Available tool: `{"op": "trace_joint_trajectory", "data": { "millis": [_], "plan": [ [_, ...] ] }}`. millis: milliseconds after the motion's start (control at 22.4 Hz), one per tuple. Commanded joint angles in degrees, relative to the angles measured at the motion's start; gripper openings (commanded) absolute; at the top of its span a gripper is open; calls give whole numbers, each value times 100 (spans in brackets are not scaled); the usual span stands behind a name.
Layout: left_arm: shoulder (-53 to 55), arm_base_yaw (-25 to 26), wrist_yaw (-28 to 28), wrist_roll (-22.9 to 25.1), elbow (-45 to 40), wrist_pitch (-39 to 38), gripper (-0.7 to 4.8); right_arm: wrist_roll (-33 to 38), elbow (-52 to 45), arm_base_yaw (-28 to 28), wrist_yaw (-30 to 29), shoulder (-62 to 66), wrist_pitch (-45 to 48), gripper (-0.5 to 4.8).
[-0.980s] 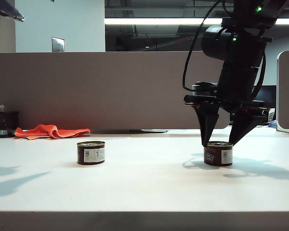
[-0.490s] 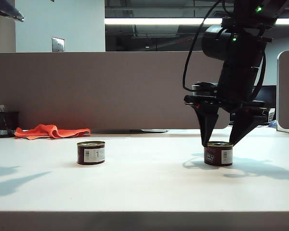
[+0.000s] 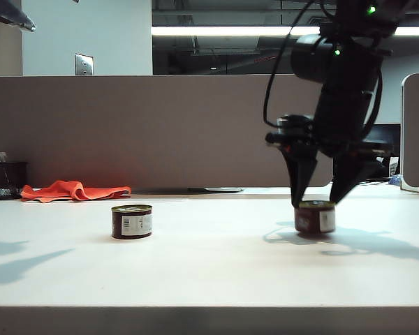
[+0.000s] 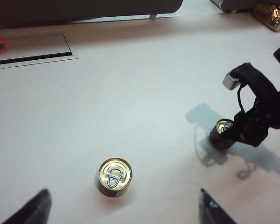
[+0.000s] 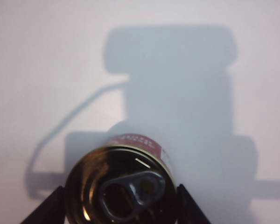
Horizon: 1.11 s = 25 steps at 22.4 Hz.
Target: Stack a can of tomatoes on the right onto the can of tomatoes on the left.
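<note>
The left can of tomatoes (image 3: 132, 221) stands upright on the white table (image 3: 209, 272), its gold pull-tab lid (image 4: 115, 174) showing in the left wrist view. My left gripper (image 4: 123, 205) hovers above it, open wide, with both fingertips well apart from the can. The right can of tomatoes (image 3: 315, 218) sits between the fingers of my right gripper (image 3: 316, 204), which points down over it. In the right wrist view that gripper (image 5: 120, 198) has a finger pressed against each side of the can (image 5: 119, 186). The same can (image 4: 220, 133) shows in the left wrist view under the right arm.
An orange cloth (image 3: 73, 190) and a black mesh cup (image 3: 7, 180) lie at the back left by the brown partition (image 3: 140, 125). A flat rectangular panel (image 4: 32, 49) is set into the table beyond the left can.
My right gripper's fingers have closed in on the right can, and the can now sits slightly higher and is blurred. The left can has not moved.
</note>
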Motion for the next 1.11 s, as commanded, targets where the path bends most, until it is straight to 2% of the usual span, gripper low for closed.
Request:
{"op": "trace_joint_trajectory", "data": {
  "millis": [45, 178, 535, 713, 847, 1114],
  "plan": [
    [-11, -4, -179, 9, 22, 35, 402, 4, 616, 127, -291, -61, -120, 246],
    [-11, -4, -555, 70, 22, 22, 402, 2, 1038, 345, -291, -61, -131, 246],
    [-11, 42, -1246, 778, 20, -389, 399, 2, 1744, 1106, -269, -57, 249, 246],
    [-9, 249, -1222, 761, 20, -444, 398, 2, 1943, 1427, -267, 50, 472, 246],
    [-9, 356, -1047, 763, 17, -431, 361, -9, 2575, 1670, -295, 619, 186, 246],
    [-9, 396, -1021, 761, 17, -435, 363, -59, 3609, 2135, -330, 1755, -74, 246]
  ]
}}
